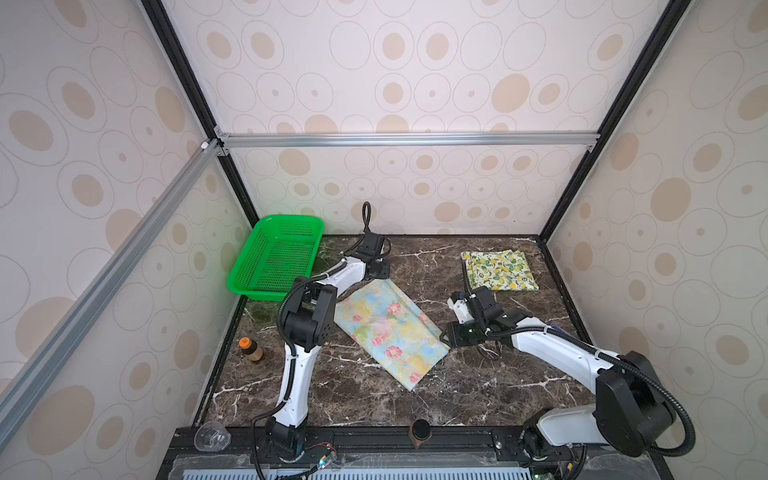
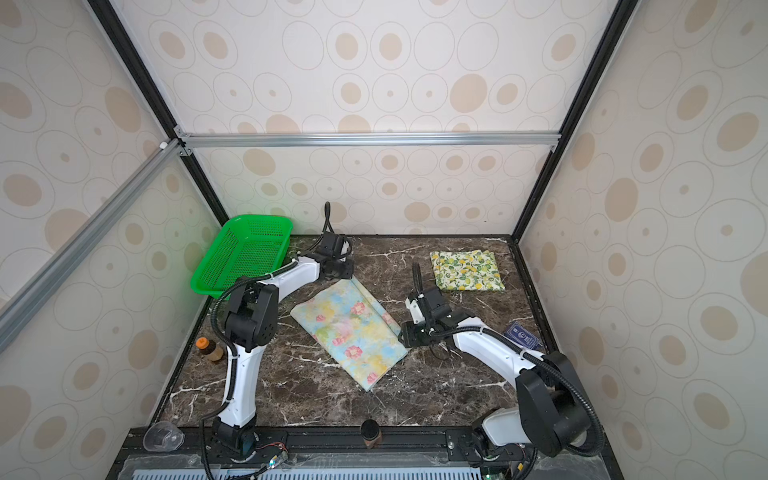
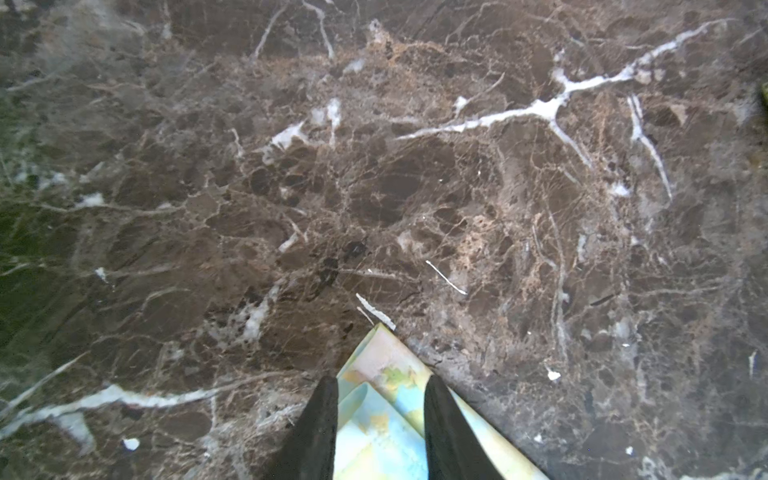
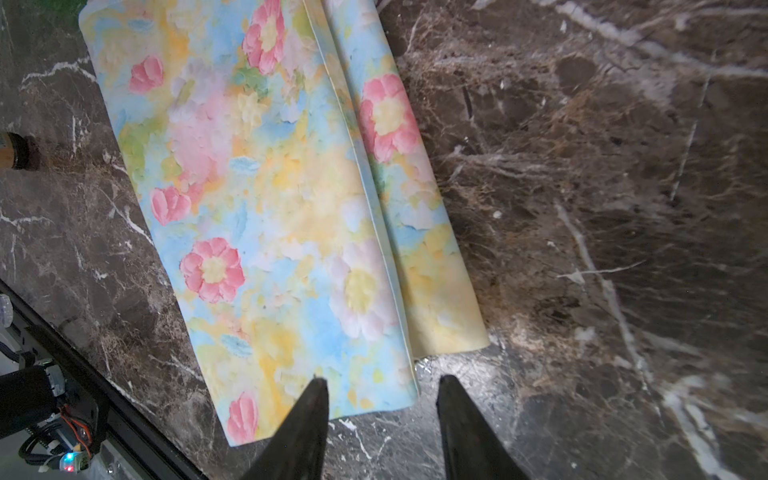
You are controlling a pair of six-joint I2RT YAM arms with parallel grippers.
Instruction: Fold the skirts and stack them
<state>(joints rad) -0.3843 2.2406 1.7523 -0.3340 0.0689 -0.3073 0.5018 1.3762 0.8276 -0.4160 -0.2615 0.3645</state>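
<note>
**Both pincers set at corners of the flowered skirt**

The pastel blue-yellow cloth skirt with pink flowers (image 1: 386,328) is laid folded as a long oblong, slantwise, in the middle of the dark brown marble table (image 1: 478,386). The cream cloth skirt printed with yellow lemons and green leaves (image 1: 500,270) is seen folded flat near the far right corner, well apart from it. The left gripper (image 3: 381,380) is set partly open at the flowered skirt's far corner, with cloth seen between its fingers and no clasp shown. The right gripper (image 4: 382,379) is set open over the skirt's right-hand corner, and nothing is clasped. A green plastic mesh basket (image 1: 278,257) is placed at the far left corner.
</note>
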